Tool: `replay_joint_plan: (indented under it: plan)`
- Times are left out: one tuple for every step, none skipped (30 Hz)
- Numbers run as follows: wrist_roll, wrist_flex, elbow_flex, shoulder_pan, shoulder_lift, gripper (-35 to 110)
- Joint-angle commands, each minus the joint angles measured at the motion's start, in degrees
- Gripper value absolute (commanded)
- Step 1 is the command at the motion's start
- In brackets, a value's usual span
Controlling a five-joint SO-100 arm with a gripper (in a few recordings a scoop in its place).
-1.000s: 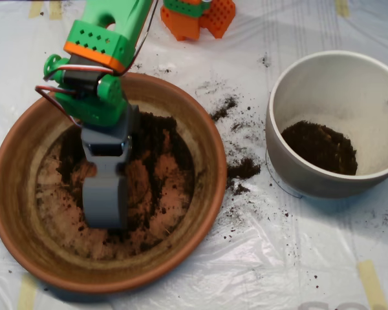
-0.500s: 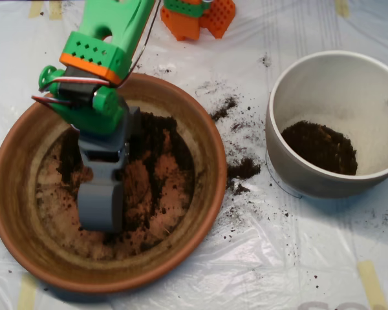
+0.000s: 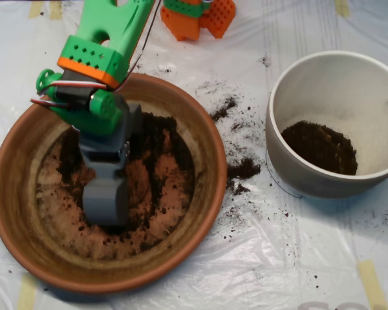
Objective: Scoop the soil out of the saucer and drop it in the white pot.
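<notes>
Grey scoop fingers [image 3: 105, 205], closure unclear, sit on crumbly soil [image 3: 156, 145] in round terracotta saucer [image 3: 26, 139]

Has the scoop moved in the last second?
Yes. The scoop dipped slightly, judged against the saucer rim, which stayed put; it's over the soil.
</notes>
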Motion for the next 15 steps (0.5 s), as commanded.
replay_joint_plan:
  plan:
    - [-0.88,1.67,-1.67,2.02,0.44,47]
    - [-1.05,1.67,-1.85,2.20,0.44,44]
    - [-1.14,1.67,-1.85,2.37,0.53,42]
    - [-1.32,1.67,-1.85,2.55,0.62,37]
    - [-1.41,1.49,-1.93,2.72,0.70,30]
    - [-1.67,1.23,-1.76,2.90,0.97,28]
    - [-2.11,0.88,-1.32,3.08,1.23,28]
    - [-2.46,0.26,-0.79,3.16,1.49,29]
    - [-2.81,-0.35,-0.09,3.34,1.85,29]
    - [-3.08,-0.97,0.70,3.52,2.37,30]
    - [-3.25,-2.11,1.76,3.60,3.16,30]
    - [-3.43,-3.25,2.99,3.78,4.13,31]
    - [-3.69,-4.31,4.31,3.87,5.10,31]
    - [-3.96,-5.45,5.71,3.87,6.06,31]
    - [-4.13,-6.33,6.94,3.78,6.94,31]
